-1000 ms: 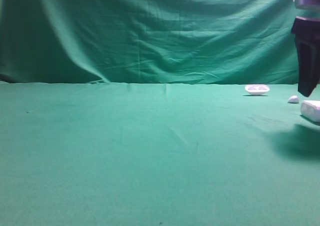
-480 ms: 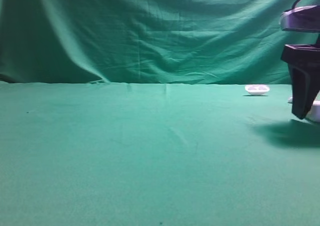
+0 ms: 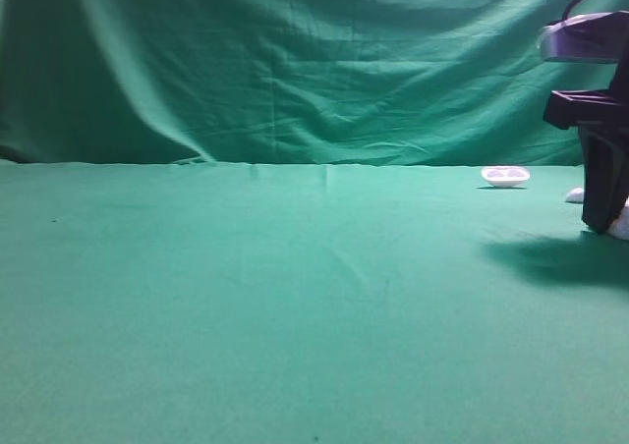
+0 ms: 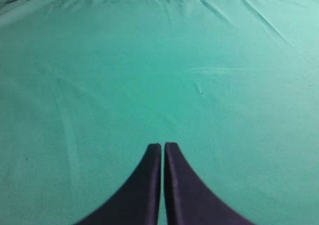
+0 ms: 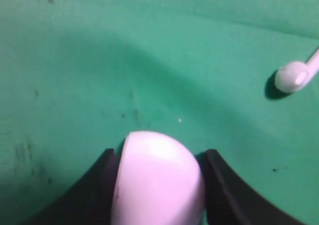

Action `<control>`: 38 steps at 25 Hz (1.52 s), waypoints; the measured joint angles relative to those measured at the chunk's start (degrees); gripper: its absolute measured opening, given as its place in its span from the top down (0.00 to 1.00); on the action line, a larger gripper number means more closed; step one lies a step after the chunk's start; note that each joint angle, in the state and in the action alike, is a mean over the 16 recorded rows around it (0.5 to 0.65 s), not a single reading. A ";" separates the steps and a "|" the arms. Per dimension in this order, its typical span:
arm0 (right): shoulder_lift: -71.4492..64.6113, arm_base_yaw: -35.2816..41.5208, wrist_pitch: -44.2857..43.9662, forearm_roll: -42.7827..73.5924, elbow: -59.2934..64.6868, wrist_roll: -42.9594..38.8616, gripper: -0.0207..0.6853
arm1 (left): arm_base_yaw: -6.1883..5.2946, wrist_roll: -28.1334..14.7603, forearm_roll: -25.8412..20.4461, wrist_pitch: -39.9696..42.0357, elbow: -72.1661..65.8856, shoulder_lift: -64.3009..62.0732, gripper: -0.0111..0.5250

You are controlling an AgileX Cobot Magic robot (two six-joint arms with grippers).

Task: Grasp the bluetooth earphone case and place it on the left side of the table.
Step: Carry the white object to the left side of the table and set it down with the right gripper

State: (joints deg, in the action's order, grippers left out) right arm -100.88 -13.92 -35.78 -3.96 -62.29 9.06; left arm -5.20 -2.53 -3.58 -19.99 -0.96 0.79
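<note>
The white bluetooth earphone case [image 5: 157, 180] lies on the green table [image 3: 295, 297] at the far right. In the high view only a sliver of the case [image 3: 621, 228] shows behind my right gripper [image 3: 601, 226]. In the right wrist view my right gripper [image 5: 160, 155] has one dark finger on each side of the case, pressed against it, with the case still resting on the cloth. My left gripper [image 4: 163, 145] is shut and empty over bare green cloth. It is out of the high view.
A shallow white dish-like tray [image 3: 505, 176] sits at the back right. A tiny white lump [image 3: 575, 195] lies just left of my right gripper; in the right wrist view it is a small white earbud [image 5: 293, 78]. A green backdrop hangs behind.
My right gripper has moved left and down over the case, hiding most of it in the high view, and now stands around it at table level.
</note>
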 joint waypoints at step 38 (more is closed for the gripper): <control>-32.69 -37.61 -6.95 0.21 -54.53 1.74 0.28 | 0.00 0.00 0.00 0.00 0.00 0.00 0.98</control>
State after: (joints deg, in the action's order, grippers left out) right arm -133.57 -51.53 -42.73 -3.74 -116.82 10.80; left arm -5.20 -2.53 -3.58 -19.99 -0.96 0.79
